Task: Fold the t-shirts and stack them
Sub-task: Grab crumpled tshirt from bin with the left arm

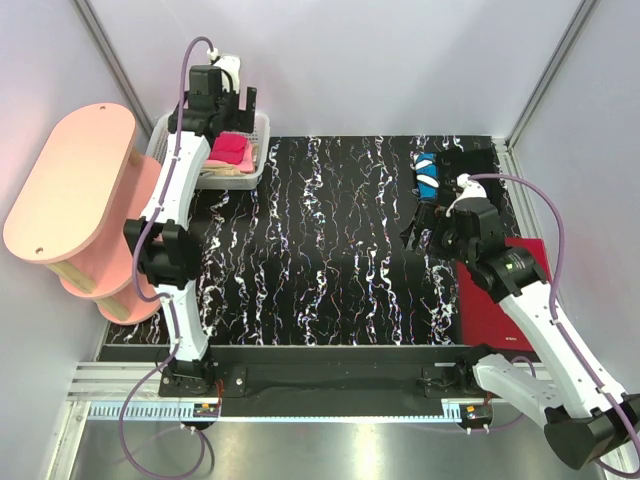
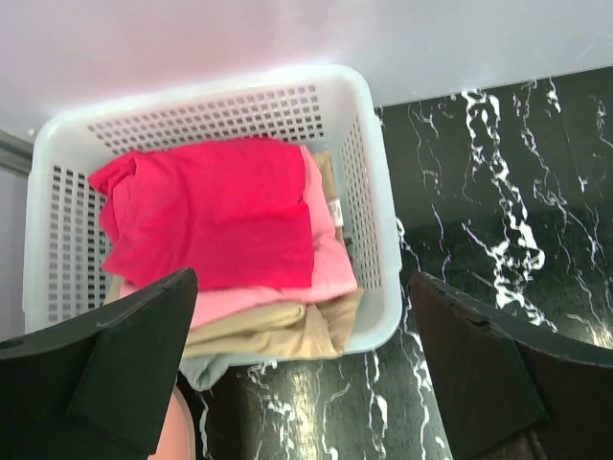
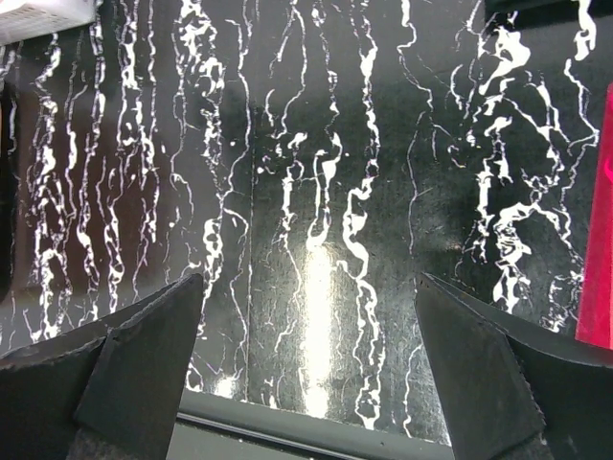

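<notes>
We take the white basket [image 2: 375,220] as our landmark. The left end effector [image 2: 301,287] hangs right above the basket's near wall, its fingers spread wide and holding nothing. Inside the basket the t-shirts lie piled: the crimson tee [image 2: 215,211] on top, the pink tee [image 2: 326,273] under it, the beige tee [image 2: 268,335] below that and bulging toward the near wall. The crimson tee sits just beyond the fingers, toward the basket's far wall, and its longer side runs along the basket's length. That is also the line on which the fingers open. We judge the next reach to be short, forward and down onto that top tee.

The right end effector [image 3: 308,280] hovers well apart from the basket over the bare bench [image 1: 330,250], also spread and empty. Just beside it, at the end of the bench opposite the basket, lies the black tee [image 1: 478,162]. So the left arm is plainly nearer the pile.
</notes>
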Controlling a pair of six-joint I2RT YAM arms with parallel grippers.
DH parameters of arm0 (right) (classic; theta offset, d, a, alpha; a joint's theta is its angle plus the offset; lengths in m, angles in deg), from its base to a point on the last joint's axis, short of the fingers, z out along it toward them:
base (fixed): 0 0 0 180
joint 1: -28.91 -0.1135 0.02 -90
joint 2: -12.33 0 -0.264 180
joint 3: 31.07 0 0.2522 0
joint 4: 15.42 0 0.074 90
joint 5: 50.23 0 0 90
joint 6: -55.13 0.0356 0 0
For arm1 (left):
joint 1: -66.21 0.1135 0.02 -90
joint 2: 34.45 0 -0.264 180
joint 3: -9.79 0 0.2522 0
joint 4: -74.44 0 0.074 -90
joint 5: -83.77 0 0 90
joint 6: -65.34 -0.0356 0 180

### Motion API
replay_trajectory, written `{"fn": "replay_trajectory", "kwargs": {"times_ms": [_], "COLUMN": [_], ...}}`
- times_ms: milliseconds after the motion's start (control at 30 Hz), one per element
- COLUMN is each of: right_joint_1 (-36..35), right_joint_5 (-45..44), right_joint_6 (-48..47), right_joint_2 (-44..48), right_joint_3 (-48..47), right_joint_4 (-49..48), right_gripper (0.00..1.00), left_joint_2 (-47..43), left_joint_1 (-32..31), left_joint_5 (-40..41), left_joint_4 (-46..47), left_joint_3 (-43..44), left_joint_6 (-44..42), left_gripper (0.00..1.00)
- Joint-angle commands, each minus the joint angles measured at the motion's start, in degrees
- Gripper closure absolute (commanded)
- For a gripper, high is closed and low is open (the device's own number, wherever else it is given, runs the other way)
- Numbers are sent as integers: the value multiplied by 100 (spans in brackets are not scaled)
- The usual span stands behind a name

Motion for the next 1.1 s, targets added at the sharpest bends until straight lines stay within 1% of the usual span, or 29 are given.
{"fn": "replay_trajectory", "kwargs": {"times_ms": [0, 100, 133, 233, 367, 433, 567, 733, 900, 1067], "right_joint_1": [-16, -16, -16, -7, -16, -16, -16, -16, -16, -16], "right_joint_5": [242, 717, 779, 867, 937, 998, 1139, 1315, 1543, 1675], "right_joint_6": [-17, -62, -53, -53, -88, -79, -44, -35, 17, 70], "right_joint_2": [410, 699, 796, 1165, 1543, 1649, 1842, 1808, 1658, 1579], "right_joint_3": [163, 339, 452, 550, 699, 839, 981, 893, 814, 691], "right_joint_4": [-441, -687, -775, -890, -846, -846, -846, -872, -969, -1030], "right_gripper": [0, 0, 0, 0, 0, 0, 0, 0, 0, 0], "left_joint_2": [417, 778, 1075, 1472, 2051, 2202, 2519, 2800, 2950, 3116], "left_joint_1": [-3, 15, 32, 59, 85, 155, 340, 428, 428, 419], "left_joint_5": [229, 502, 563, 686, 870, 889, 949, 1117, 1073, 959], "left_joint_4": [489, 630, 603, 586, 673, 682, 735, 1024, 1192, 1227], "left_joint_3": [359, 701, 972, 1334, 1449, 1572, 1669, 1503, 1388, 1335], "left_joint_6": [-166, -254, -263, -298, -334, -290, -140, -351, -509, -641], "left_gripper": [1, 1, 1, 1, 1, 1, 3, 3, 7, 8]}}
